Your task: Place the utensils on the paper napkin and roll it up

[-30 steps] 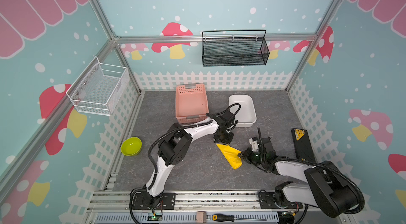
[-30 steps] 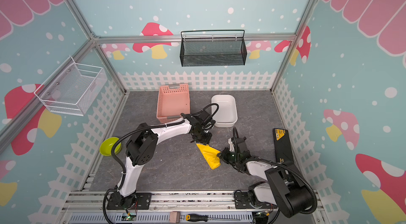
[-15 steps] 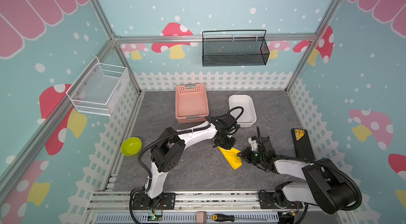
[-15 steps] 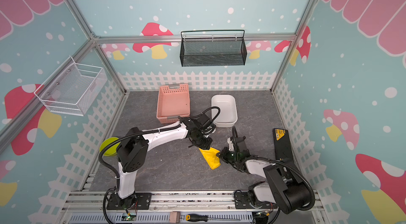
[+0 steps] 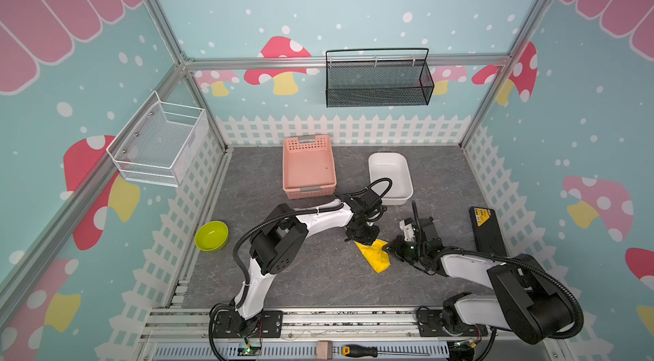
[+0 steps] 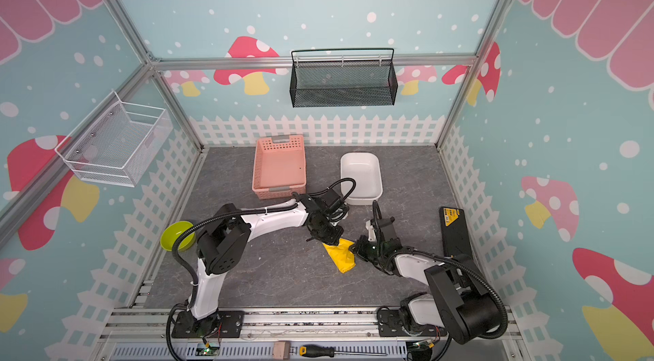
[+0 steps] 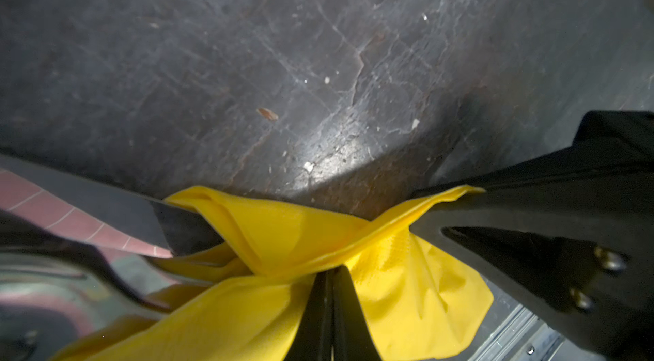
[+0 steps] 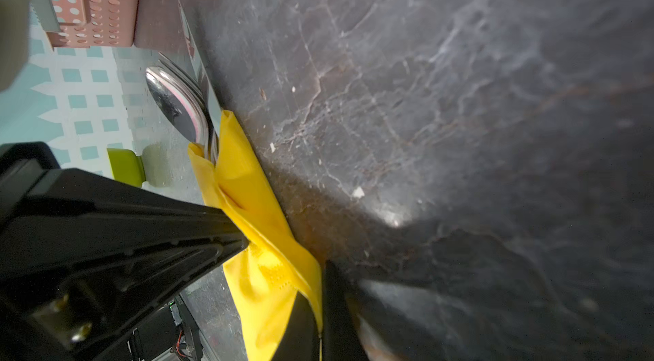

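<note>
- Worktop (image 5: 318, 281): grey, carrying the bundle between both arms.
- Napkin (image 5: 373, 256): folded loosely over the utensils (image 8: 177, 108), lying on the worktop.
- Utensils: metal heads poke from one end, the rest hidden inside.
- Left jaws: closed, pinching the napkin, seemingly to hold the fold in place.
- Right jaws: closed on the napkin too, likely against unfolding.

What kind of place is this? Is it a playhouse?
Probably a robot practice booth: a left arm and right arm bolted to a metal rail, cartoon mushroom walls, and a black wire basket hung up.
</note>
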